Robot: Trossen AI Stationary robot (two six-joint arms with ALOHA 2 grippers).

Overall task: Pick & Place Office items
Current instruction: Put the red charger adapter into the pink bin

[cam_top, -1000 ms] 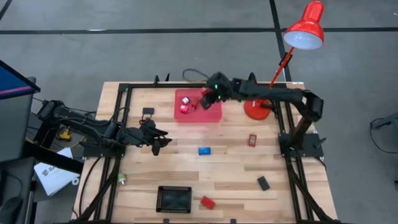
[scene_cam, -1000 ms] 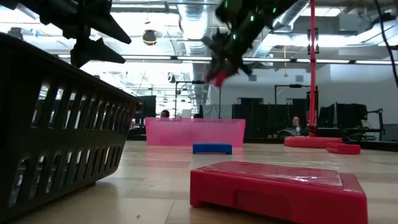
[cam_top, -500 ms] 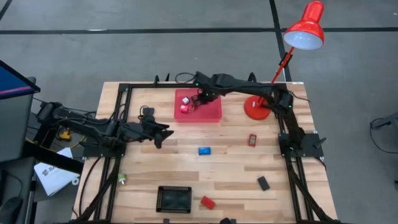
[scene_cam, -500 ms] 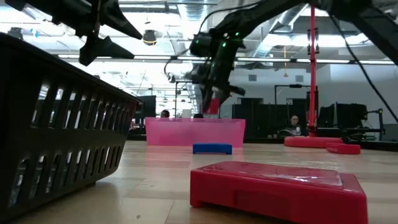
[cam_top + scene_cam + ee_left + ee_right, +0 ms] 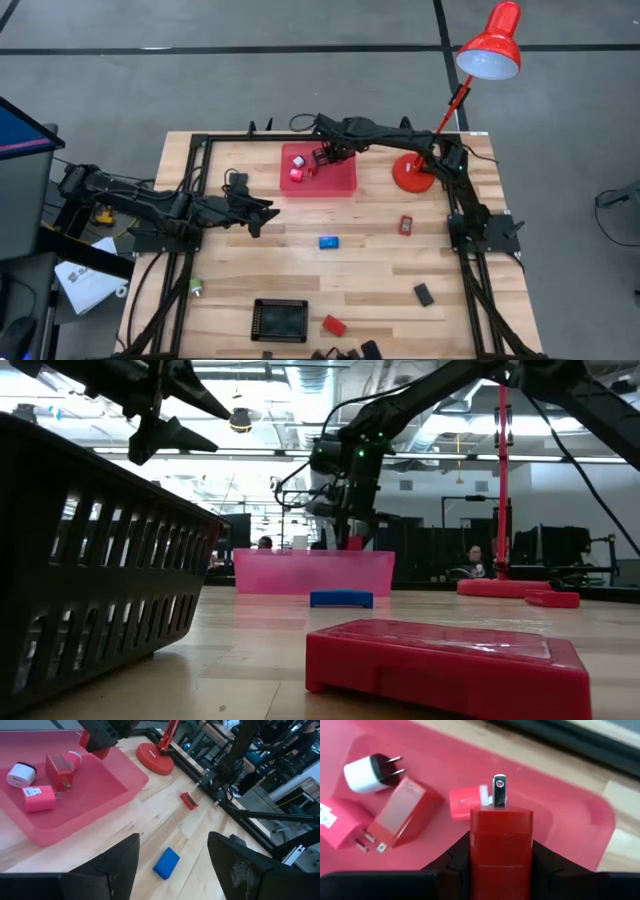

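Note:
My right gripper hangs over the pink tray at the table's far side, shut on a red block. The tray holds a white plug, further red blocks and a pink piece. My left gripper is open in the air left of centre, above bare wood. On the table lie a blue block, a red-and-white piece, a black rectangle, a red block and a black piece. My right gripper pinches the red block by its two side faces, one dark finger on each side. It comes from above, pointing down into the tray. The block's metal prong sticks out beyond the fingertips. The low view shows the block at the tray's rim height.
A black slotted basket stands at the near edge, and the red lamp's base sits right of the tray. A small green-and-white bit lies by the left frame rail. Bare wood spreads between the tray and the blue block.
My right gripper has carried the red block toward the table's far edge over the tray and come down to rim height, its arm stretching out along the far edge. My left gripper has shifted a little toward the far edge, still open.

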